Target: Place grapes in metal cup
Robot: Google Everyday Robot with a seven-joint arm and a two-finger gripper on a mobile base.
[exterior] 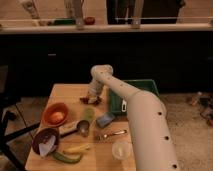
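Observation:
The grapes (87, 100) are a small dark reddish cluster at the far middle of the wooden table (65, 92). My gripper (93, 96) hangs at the end of the white arm, directly over the grapes and down at them. The metal cup (83, 128) is small and silver-grey. It stands nearer the table's middle, well in front of the gripper, beside a pale green cup (88, 114).
An orange bowl (55, 115) and a dark purple bowl (45, 141) are on the left. A banana (77, 148) and cucumber (67, 158) lie at the front. A translucent cup (121, 149), a blue item (105, 119), a utensil (111, 134) and a green bin (134, 95) are on the right.

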